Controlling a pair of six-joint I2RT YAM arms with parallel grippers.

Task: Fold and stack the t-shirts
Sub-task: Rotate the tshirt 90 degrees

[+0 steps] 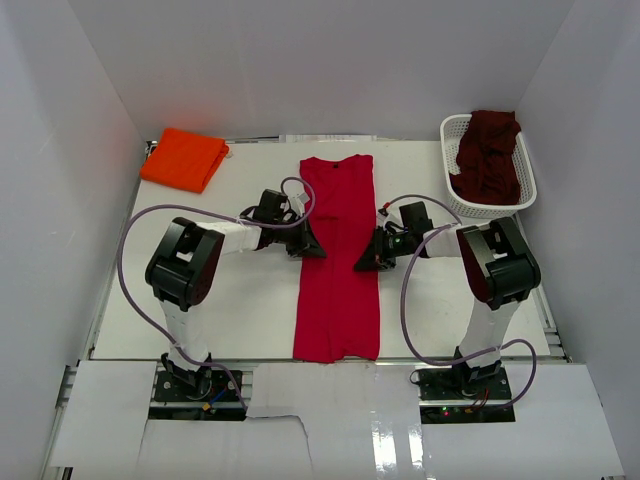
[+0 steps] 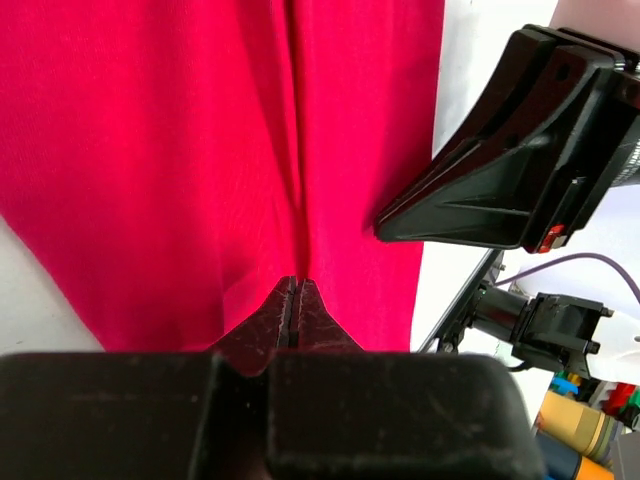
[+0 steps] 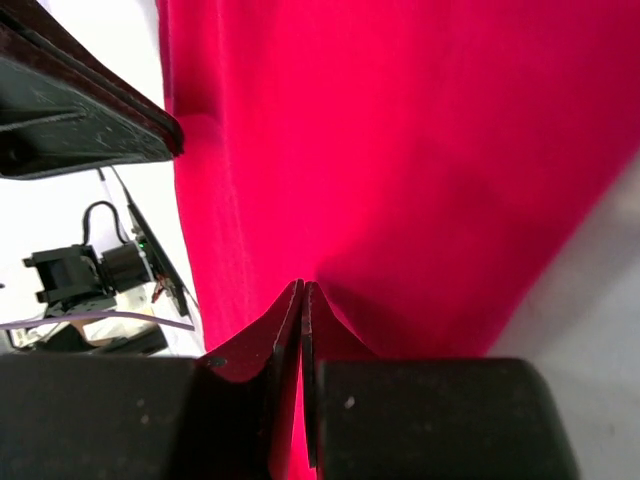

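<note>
Red t-shirt (image 1: 338, 270): folded lengthwise into a narrow strip, lying flat at the middle of the table (image 1: 240, 310), collar toward the far edge, hem by the near edge.
Left gripper (image 2: 291, 288): fingers pressed together, pinching the strip's left edge at mid-length.
Right gripper (image 3: 303, 290): fingers pressed together, pinching the strip's right edge opposite.
Orange t-shirt (image 1: 184, 158): folded, at the far left corner.
Maroon t-shirt (image 1: 490, 155): bunched inside the white basket (image 1: 452, 190), far right corner.

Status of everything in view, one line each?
red t-shirt: folded into a long strip, lying flat
orange t-shirt: folded, far left corner
maroon t-shirt: crumpled in white basket
left end effector: shut on red t-shirt's edge
right end effector: shut on its opposite edge
</note>
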